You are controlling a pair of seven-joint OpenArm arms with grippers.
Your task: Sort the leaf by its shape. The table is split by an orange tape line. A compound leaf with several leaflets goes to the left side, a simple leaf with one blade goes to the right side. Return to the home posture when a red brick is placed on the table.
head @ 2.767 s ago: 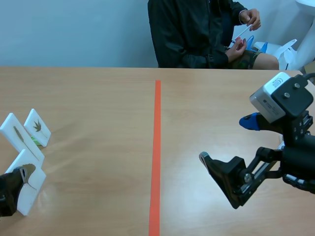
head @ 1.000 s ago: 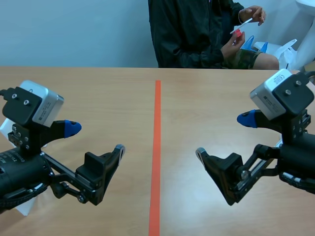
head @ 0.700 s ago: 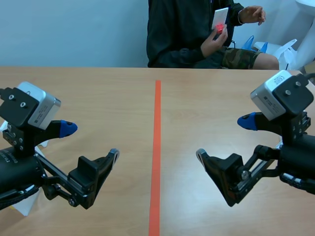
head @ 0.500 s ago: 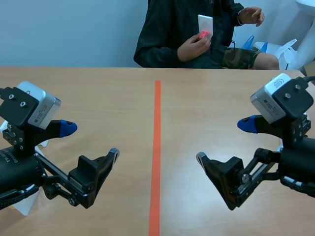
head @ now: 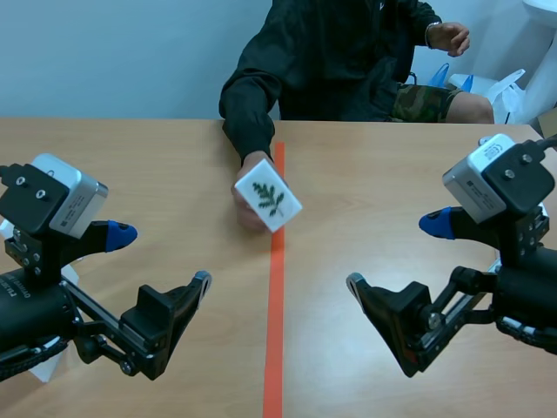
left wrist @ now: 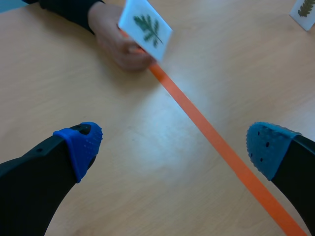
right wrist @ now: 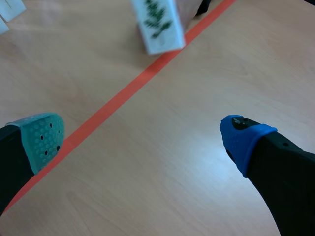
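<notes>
A person's hand (head: 247, 178) holds a white block with a green compound leaf (head: 268, 203) tilted over the orange tape line (head: 276, 296), mid-table. In the left wrist view the block (left wrist: 145, 29) lies well ahead of my open left gripper (left wrist: 172, 145), and the hand (left wrist: 115, 44) is behind it. The right wrist view has the block (right wrist: 158, 24) far ahead of my open right gripper (right wrist: 142, 132). Both grippers, left (head: 161, 257) and right (head: 394, 252), hover near the table's front with nothing between their fingers.
White leaf cards stand at the table's far left, mostly hidden behind my left arm (head: 5, 228); one shows in the left wrist view (left wrist: 304, 7) and others in the right wrist view (right wrist: 10, 9). The person (head: 348, 52) sits across the table.
The person's hand has come down from chest height and brought the leaf block onto the tape line. My left arm rose from the left cards earlier; both arms have barely moved since.
</notes>
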